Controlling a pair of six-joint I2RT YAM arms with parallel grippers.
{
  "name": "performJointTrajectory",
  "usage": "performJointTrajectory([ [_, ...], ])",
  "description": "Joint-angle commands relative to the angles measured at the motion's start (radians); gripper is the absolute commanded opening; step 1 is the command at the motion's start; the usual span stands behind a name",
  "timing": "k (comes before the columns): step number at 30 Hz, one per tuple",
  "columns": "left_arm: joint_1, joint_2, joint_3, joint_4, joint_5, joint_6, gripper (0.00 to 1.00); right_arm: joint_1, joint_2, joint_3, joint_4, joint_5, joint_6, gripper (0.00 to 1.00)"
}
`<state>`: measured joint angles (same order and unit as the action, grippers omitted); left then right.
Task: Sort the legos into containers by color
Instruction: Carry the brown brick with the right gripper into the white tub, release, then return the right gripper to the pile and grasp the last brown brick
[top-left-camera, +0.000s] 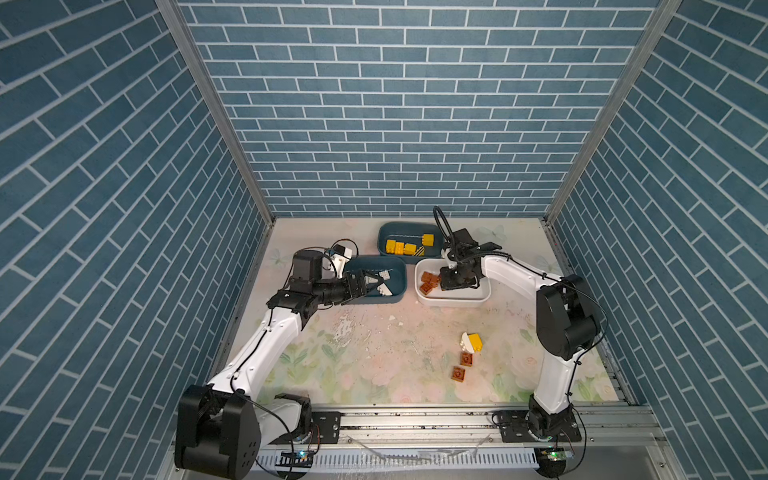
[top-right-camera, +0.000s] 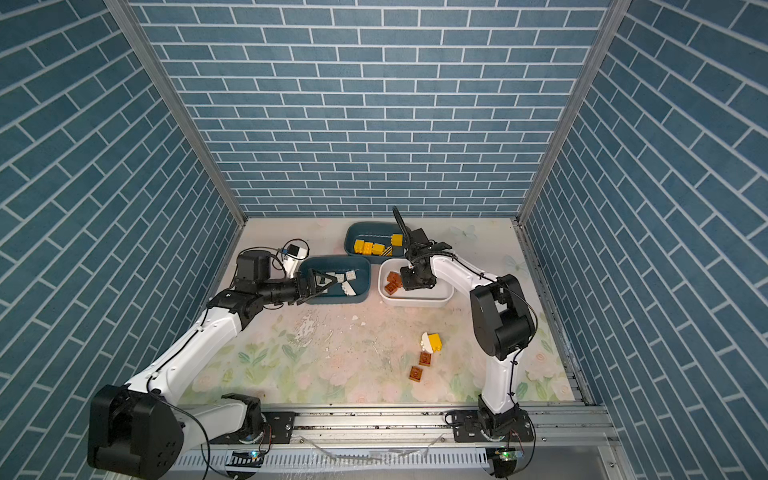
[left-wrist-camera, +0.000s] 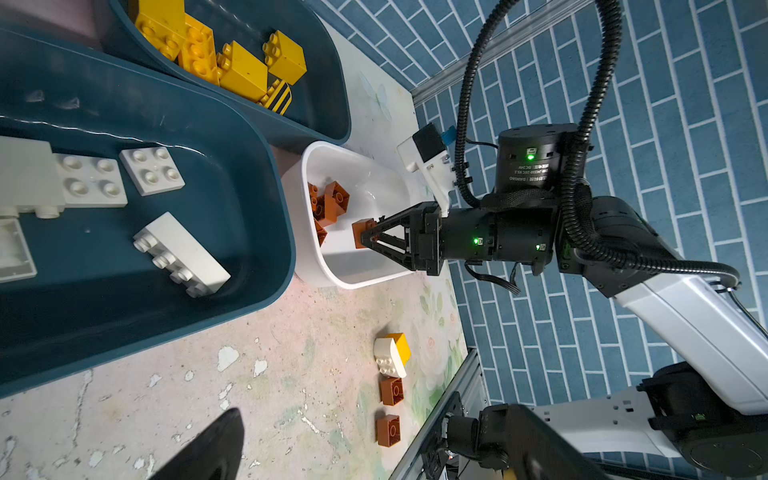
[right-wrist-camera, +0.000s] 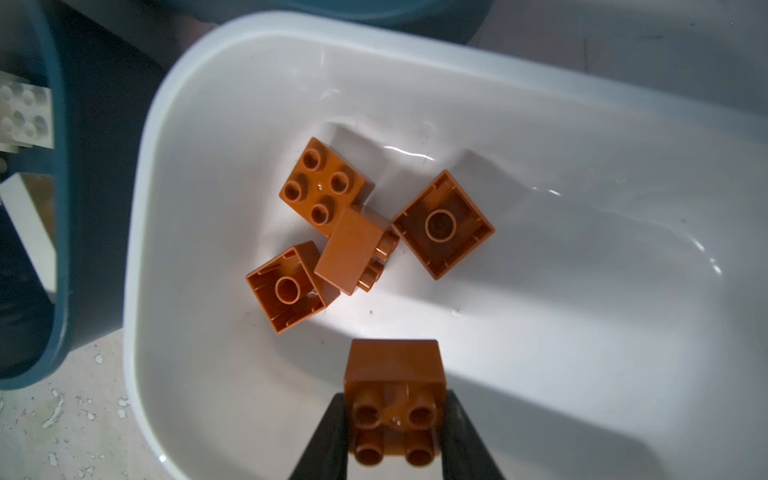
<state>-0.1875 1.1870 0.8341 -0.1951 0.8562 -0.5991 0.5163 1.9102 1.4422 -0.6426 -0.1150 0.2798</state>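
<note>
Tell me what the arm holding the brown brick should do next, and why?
Probably open the jaws and let the brown brick drop. It hangs between the jaws right over the white tub, and four other brown bricks lie in that tub, so the colour matches and nothing seems to block the fall.

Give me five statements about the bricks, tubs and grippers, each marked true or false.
1. The right gripper holds a brown brick over the white tub. True.
2. Four other brown bricks lie in that tub. True.
3. The left gripper is shut. False: it stands open over the near teal tub.
4. The yellow bricks sit in the white tub. False: they sit in the far teal tub.
5. The table holds no bricks. False: two loose brown bricks, a loose yellow brick and a loose white brick lie there.
</note>
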Motion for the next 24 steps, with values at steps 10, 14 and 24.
performJointTrajectory([
  [10, 0.0, 0.016, -0.004, 0.028, -0.001, 0.002, 1.0, 0.008, -0.184, -0.108, -0.006, -0.035, 0.048, 0.53],
  [14, 0.0, 0.022, -0.013, 0.029, 0.003, 0.003, 1.0, 0.074, -0.322, -0.233, -0.054, 0.002, 0.124, 0.53],
  [24, 0.0, 0.046, -0.028, 0.031, 0.015, 0.004, 1.0, 0.354, -0.589, -0.501, -0.174, 0.09, 0.461, 0.58],
])
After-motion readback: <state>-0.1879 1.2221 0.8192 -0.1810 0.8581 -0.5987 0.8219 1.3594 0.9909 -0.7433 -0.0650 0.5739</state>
